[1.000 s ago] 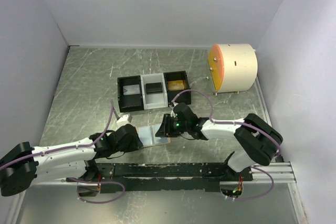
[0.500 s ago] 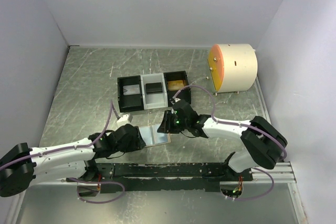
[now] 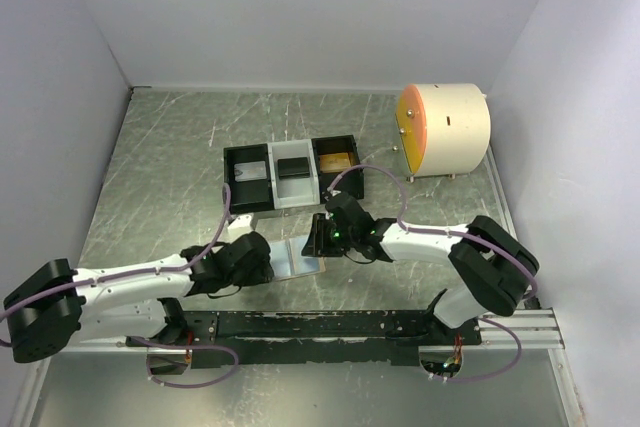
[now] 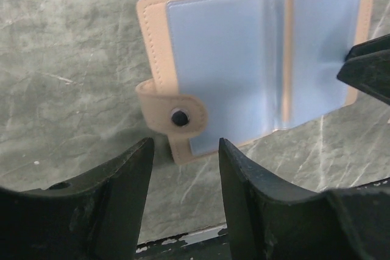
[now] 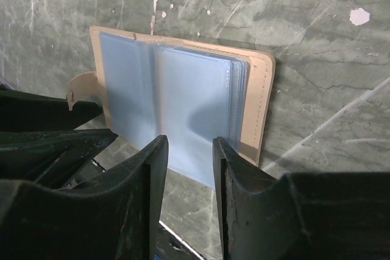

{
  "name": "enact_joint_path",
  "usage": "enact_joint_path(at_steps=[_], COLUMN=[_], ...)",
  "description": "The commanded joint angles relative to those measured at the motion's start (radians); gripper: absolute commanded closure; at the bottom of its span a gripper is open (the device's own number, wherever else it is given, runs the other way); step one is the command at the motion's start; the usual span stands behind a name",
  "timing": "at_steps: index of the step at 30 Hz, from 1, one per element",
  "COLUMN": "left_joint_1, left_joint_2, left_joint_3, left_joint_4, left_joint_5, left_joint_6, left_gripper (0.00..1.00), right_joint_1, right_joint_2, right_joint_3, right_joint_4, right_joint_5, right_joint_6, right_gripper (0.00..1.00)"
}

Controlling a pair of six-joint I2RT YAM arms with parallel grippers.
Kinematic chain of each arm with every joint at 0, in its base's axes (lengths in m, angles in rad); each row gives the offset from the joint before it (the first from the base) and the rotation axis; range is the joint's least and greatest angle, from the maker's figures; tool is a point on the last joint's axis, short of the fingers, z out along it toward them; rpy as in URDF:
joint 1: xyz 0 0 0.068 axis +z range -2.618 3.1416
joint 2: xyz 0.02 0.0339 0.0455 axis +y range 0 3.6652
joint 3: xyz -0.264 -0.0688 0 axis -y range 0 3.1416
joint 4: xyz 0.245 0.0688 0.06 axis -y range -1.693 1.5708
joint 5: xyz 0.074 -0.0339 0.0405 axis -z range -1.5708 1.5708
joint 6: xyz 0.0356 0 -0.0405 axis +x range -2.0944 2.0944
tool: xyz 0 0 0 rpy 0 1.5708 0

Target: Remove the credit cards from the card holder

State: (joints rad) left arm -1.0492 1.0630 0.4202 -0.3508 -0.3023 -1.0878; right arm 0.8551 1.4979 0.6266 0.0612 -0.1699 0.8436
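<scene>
Left pincer (image 4: pixel 184 156) nearer, card holder (image 4: pixel 244 65) partly hidden

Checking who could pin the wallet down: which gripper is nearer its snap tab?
Left. The left gripper sits just off the snap tab, on that side of the open wallet; the right gripper is at the opposite edge, the whole wallet between it and the tab.

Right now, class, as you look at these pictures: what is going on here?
A tan-brown bifold wallet with pale blue pockets lies open on the table between two robot grippers. The left gripper, open, sits at its snap-tab edge. The right gripper, partly closed, is at the opposite edge. No card shows in the pockets. Behind, a black-and-white three-compartment tray holds a silver-grey card, a black card and a gold card.
</scene>
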Motion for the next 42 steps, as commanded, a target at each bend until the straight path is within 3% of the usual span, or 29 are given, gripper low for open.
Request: enact_joint_path(at_steps=[1,11,25,42], left_joint_1=[-0.006,-0.011,-0.012,-0.019], left_joint_2=[0.043,0.094,0.072,0.142], left_joint_3=[0.009,0.032,0.023,0.063], left_joint_4=[0.045,-0.027,0.003,0.018], left_joint_5=[-0.007,-0.01,0.006,0.019], left_joint_6=[-0.009,-0.028,-0.023,0.004], left_gripper=[0.42,0.52,0.54,0.59], right_joint_1=[0.004,0.004,0.004,0.005], right_joint_2=[0.012,-0.018,0.023,0.016], right_joint_3=[0.013,0.047,0.046,0.067], right_joint_4=[-0.036,-0.063,-0.082,-0.04], right_joint_5=[0.041,0.04,0.077,-0.043], right_joint_6=[-0.019,-0.067,-0.063,-0.083], right_gripper=[0.64,0.63,0.63,0.66])
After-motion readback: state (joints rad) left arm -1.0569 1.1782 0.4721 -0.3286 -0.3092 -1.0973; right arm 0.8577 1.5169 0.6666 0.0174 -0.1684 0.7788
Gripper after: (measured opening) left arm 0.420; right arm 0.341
